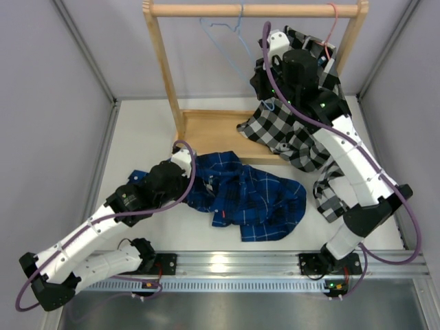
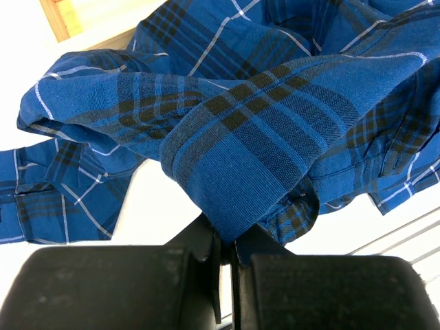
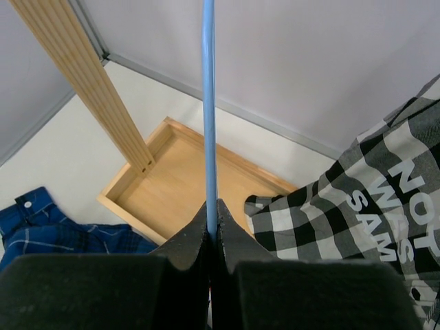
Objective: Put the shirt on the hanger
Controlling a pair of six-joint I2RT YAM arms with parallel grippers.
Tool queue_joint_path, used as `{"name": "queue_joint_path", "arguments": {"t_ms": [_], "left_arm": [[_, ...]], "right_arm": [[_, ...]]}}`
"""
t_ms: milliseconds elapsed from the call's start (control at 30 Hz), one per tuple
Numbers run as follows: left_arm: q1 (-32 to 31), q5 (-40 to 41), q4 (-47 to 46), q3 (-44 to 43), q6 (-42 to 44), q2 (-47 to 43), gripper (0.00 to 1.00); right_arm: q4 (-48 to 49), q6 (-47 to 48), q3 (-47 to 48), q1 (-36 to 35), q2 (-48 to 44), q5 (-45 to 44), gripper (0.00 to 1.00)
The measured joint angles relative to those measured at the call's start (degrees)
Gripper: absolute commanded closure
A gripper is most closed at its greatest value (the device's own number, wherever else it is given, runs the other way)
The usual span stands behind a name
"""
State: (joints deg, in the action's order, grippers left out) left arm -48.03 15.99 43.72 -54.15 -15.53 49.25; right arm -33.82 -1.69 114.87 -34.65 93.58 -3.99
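Left tool (image 2: 225,244): jaws pinched tight on a fold of the shirt (image 1: 254,199), raised over the tabletop (image 1: 137,130), left of centre.
Right tool (image 3: 212,221): jaws closed on the thin wire of the hanger (image 3: 208,103), raised near the far edge.
Shirt: crumpled heap mid-tabletop, toward the near edge, in front of the rack (image 1: 163,62) base.
Hanger: hooked on rack's top rail, far edge.
Checked shirt (image 1: 285,130): hangs at rail's right end, hem trailing onto the tabletop.

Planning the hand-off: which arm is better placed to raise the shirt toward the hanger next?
Left. The left tool is shut on a fold of the shirt lying on the table; the right tool is clamped on the hanger wire by the wooden rack, so it's occupied.
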Motion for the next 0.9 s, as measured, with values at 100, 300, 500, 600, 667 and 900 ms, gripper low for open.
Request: {"name": "queue_joint_path", "arguments": {"t_ms": [100, 300, 500, 600, 667, 900], "left_arm": [[0.2, -0.1, 0.0, 0.0, -0.2, 0.0, 1.00], [0.5, -0.1, 0.0, 0.0, -0.8, 0.0, 1.00], [1.9, -0.1, -0.1, 0.0, -1.8, 0.8, 1.00], [3.2, 0.1, 0.0, -0.4, -3.4, 1.8, 1.00], [3.6, 0.5, 0.0, -1.0, -5.3, 2.3, 1.00], [3.8, 1.7, -1.4, -5.0, -10.9, 6.3, 1.00]], "right_arm": [[1.3, 0.0, 0.0, 0.0, -0.2, 0.9, 1.00], [3.0, 0.0, 0.0, 0.0, -0.3, 2.8, 1.00], [4.0, 0.2, -3.2, 0.0, -4.2, 4.8, 1.00], [4.6, 0.3, -8.0, 0.0, -9.2, 6.3, 1.00], [4.8, 0.4, -12.5, 0.0, -13.6, 7.9, 1.00], [2.4, 0.5, -29.9, 0.0, -29.5, 13.0, 1.00]]}}
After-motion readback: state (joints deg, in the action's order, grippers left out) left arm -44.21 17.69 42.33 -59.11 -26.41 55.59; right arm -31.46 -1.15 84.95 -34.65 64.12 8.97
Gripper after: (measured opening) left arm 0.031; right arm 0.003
